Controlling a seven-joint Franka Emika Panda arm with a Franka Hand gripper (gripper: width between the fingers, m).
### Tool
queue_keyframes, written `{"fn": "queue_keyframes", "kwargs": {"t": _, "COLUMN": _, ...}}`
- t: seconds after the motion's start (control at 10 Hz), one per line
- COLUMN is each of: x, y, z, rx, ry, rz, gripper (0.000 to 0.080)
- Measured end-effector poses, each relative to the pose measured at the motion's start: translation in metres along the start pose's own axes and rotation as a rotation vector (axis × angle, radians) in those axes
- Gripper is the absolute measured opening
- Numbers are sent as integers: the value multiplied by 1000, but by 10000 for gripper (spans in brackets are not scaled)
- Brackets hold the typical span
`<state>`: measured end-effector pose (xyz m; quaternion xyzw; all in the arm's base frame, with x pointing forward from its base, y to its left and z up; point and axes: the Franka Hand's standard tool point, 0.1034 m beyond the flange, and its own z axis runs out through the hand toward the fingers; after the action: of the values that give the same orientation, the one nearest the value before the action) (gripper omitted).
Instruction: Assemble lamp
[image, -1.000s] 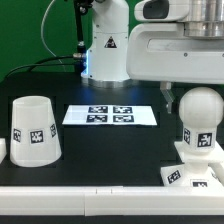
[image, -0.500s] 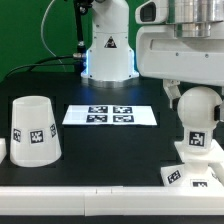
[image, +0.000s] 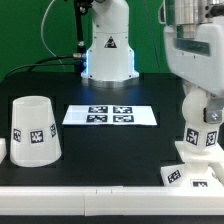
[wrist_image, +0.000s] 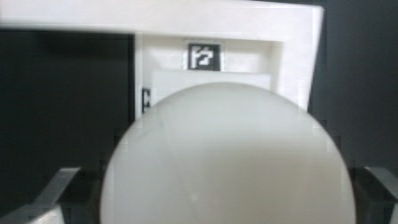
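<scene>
The white round bulb (image: 203, 110) stands upright with its stem on the square stepped base (image: 192, 172) at the exterior view's right. My gripper (image: 203, 90) hangs right above the bulb, its fingers at the bulb's top. In the wrist view the bulb (wrist_image: 222, 150) fills the picture and the base (wrist_image: 222, 50) with a tag lies beyond it. The gripper (wrist_image: 214, 200) is closed on the bulb, one dark finger on each side of the bulb. The truncated-cone shade (image: 35, 130) stands alone at the exterior view's left.
The marker board (image: 110, 115) lies flat in the middle of the black table. The robot's white pedestal (image: 108, 50) stands behind it. A white strip (image: 80, 205) borders the table's front edge.
The gripper has turned in place over the bulb. The bulb has turned on its base; the base and shade have not moved.
</scene>
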<state>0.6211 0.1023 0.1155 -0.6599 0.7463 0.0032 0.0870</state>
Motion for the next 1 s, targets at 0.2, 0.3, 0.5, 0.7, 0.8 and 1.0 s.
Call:
{"fn": "queue_keyframes", "kwargs": {"t": 0.2, "x": -11, "y": -1, "z": -1, "rx": 25, "ry": -36, "rz": 166, "gripper": 576}}
{"fn": "queue_keyframes", "kwargs": {"t": 0.3, "x": -12, "y": -1, "z": 0, "rx": 23, "ry": -42, "rz": 176, "gripper": 624}}
{"fn": "queue_keyframes", "kwargs": {"t": 0.5, "x": -12, "y": 0, "z": 1, "rx": 19, "ry": -40, "rz": 62, "gripper": 678}}
{"fn": "queue_keyframes", "kwargs": {"t": 0.7, "x": -7, "y": 2, "z": 0, "rx": -29, "ry": -41, "rz": -314, "gripper": 695}}
{"fn": "queue_keyframes", "kwargs": {"t": 0.8, "x": -7, "y": 2, "z": -1, "rx": -42, "ry": -50, "rz": -467, "gripper": 698}}
{"fn": "queue_keyframes", "kwargs": {"t": 1.0, "x": -8, "y": 4, "z": -2, "rx": -52, "ry": -60, "rz": -640, "gripper": 698}}
